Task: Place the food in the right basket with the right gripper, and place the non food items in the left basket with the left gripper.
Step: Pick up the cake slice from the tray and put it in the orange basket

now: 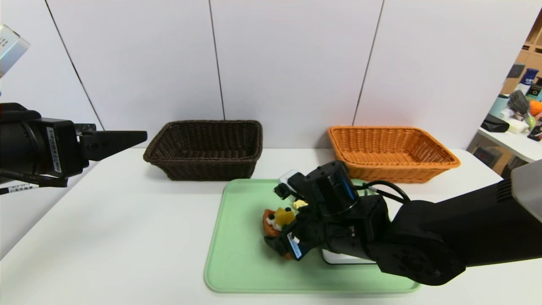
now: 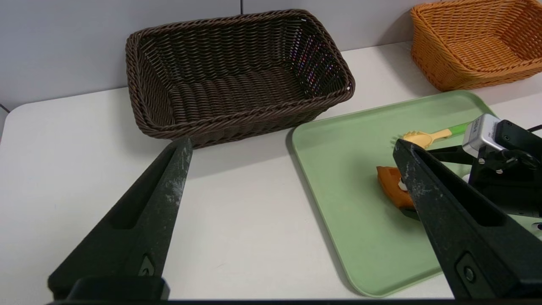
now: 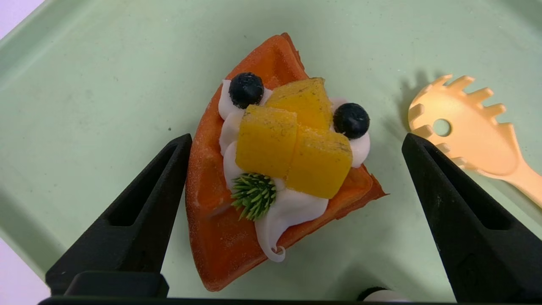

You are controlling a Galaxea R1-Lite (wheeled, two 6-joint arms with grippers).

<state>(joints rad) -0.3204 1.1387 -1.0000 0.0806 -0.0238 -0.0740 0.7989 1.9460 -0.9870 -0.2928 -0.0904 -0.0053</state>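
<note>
- The right gripper (image 3: pixel 292 144) hung low over the pale green tray (image 1: pixel 237 262), its jaws spread wide on either side of the toy cake wedge (image 3: pixel 271 169), one tip just beside the wedge's edge and the other standing clear; nothing was grasped.
- The cake wedge, orange-brown with white cream, yellow fruit cubes, two dark berries and a green sprig, lay flat on the tray, near its middle.
- A slim utensil (image 3: pixel 470 131), with a pale yellow pronged head and a green handle, rested on the tray just beside the wedge, not touching it.
- A flat white device (image 1: pixel 338 257) lay on the tray under the right arm, mostly hidden in the head view.
- The left gripper (image 1: pixel 142 136) hovered above the white counter (image 1: pixel 106 237) at its left side, well apart from the tray, jaws released and holding nothing, pointing toward the dark basket.
- The dark brown wicker basket (image 1: pixel 205 148) stood at the back of the counter, behind the tray's left corner; nothing showed inside it.
- The orange wicker basket (image 1: pixel 391 150) stood at the back right, just behind the tray's far right corner; nothing showed inside it either.
- A side table (image 1: pixel 514 142) with assorted items stood at the far right of the room.
</note>
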